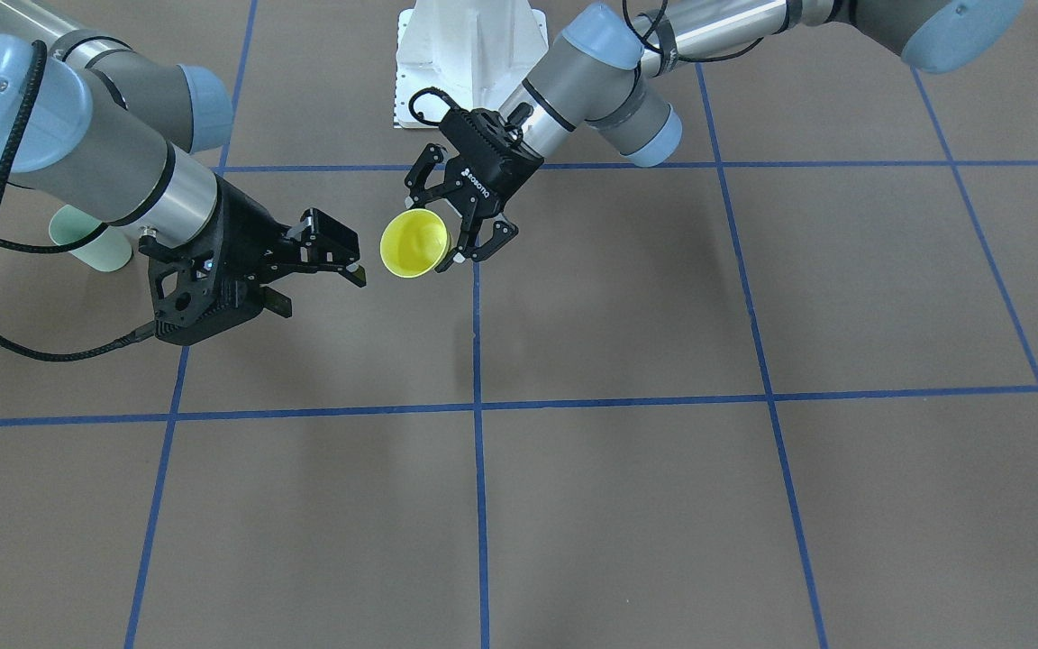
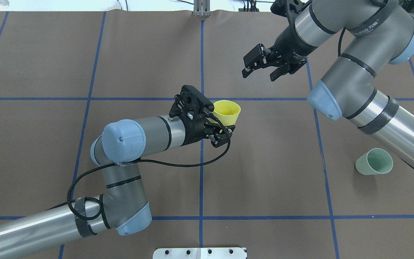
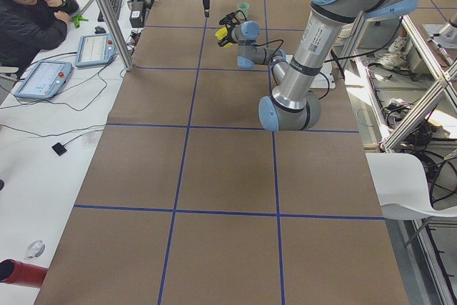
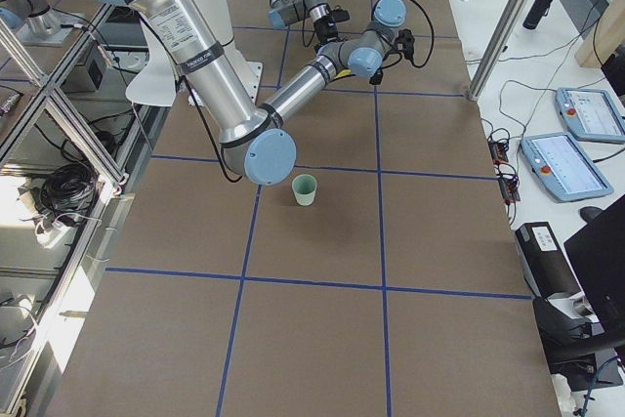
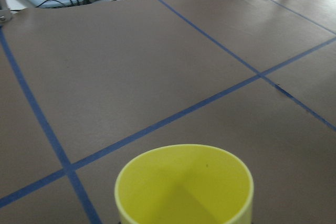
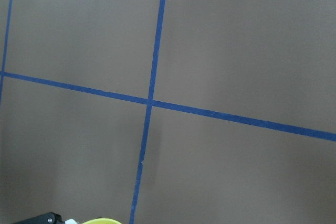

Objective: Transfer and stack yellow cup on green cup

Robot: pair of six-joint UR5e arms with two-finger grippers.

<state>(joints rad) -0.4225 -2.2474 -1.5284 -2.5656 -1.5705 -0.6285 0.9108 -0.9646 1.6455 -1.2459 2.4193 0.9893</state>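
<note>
The left jaws grip the yellow cup [image 1: 414,243], tilted above the tabletop [image 2: 264,180]. The right jaws gape empty nearby. Present the cup's free wall squarely for handover. The green cup [image 2: 374,162] stands well apart.

The small bright yellow plastic tumbler [image 2: 226,111] was held tilted in the left gripper [image 1: 445,230], above the brown paper-covered table [image 2: 264,172] near its middle. The right gripper [image 2: 259,73] was placed apart from it, farther from the base, on the robot's right. The small pale mint-green plastic tumbler [image 2: 374,162] was stood upright on the table, well to the right, beside the right arm.
</note>
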